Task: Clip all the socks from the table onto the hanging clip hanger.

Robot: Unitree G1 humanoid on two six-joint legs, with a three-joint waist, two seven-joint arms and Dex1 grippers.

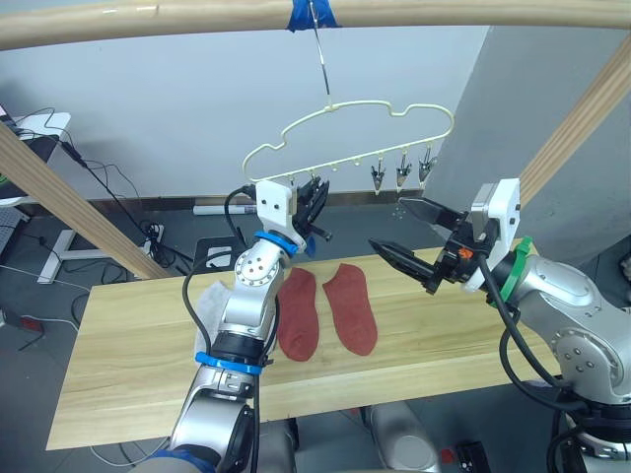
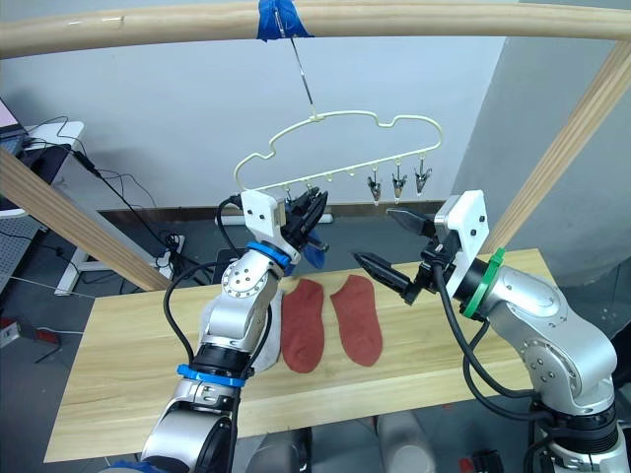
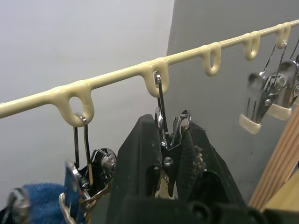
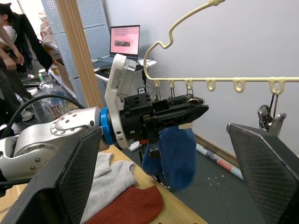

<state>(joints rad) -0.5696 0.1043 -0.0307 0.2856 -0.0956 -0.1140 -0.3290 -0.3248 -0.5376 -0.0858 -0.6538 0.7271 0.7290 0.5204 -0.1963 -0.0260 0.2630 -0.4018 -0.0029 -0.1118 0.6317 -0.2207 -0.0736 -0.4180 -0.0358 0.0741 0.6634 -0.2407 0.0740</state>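
Clip hanger (image 1: pixel 345 128) at upper centre of frame, hooked under the wooden beam (image 1: pixel 148 18) at the blue tape.
Carrying two blue socks (image 4: pixel 175 154) so far, hung off clips at the left end of the clip row, just beside the left gripper. 2nd blue sock to be made out beside the first.
Three free clips (image 1: pixel 401 175) bunched at the right end of the row, nothing on them. Empty loops between.

Two rust red socks (image 1: pixel 298 315) (image 1: pixel 352 307) flat on the table (image 1: pixel 128 374), side by side, centre frame, not yet touched.
Light grey sock (image 4: pixel 110 179) bunched on the table just left of the red pair, mostly behind the left arm. One or two there, can't tell.

Left gripper (image 1: pixel 314 202) raised to the hanger's left end, pinched shut on a clip (image 3: pixel 170 140). In the left wrist view, metal clip squeezed between the black fingers (image 3: pixel 140 158), hanging from the 2nd loop, next to the one with blue fabric.
Right gripper (image 1: pixel 389 225) right of centre, mid-air above the table, jaws wide apart, holding nothing. Well clear of socks and hanger.

Est. progress: early. 2 socks up; 2 red + grey lot to go.
Probable current step: holding a clip ready for the next sock, w/ right arm free to fetch one. A guess only.
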